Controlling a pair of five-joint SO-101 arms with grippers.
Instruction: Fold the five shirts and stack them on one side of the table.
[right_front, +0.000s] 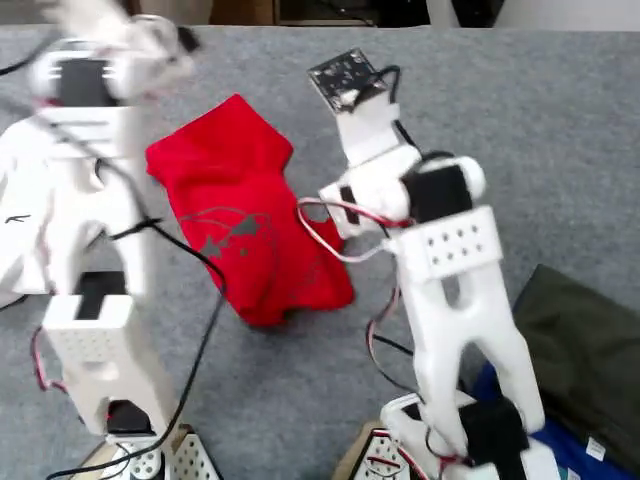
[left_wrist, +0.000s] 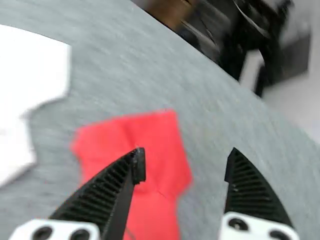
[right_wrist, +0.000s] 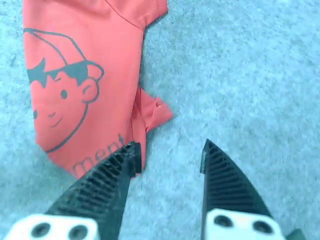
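We find the red shirt (right_front: 240, 225) lying on the grey surface (right_front: 500, 120), both grippers empty
Our left gripper (left_wrist: 186, 162) spreads wide above one end, our right gripper (right_wrist: 170, 150) hangs open at its edge, a white shirt (right_front: 25, 220) nearby

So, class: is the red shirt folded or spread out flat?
Folded, roughly: the red shirt lies as a narrow bundle with layered edges, one small flap sticking out.

Red cotton shirt (right_front: 240, 230), grey cartoon-face print, centre; plain white fabric shirt (right_front: 15, 240), left edge; dark olive garment (right_front: 585, 345), lower right; speckled grey tabletop (right_front: 550, 120).
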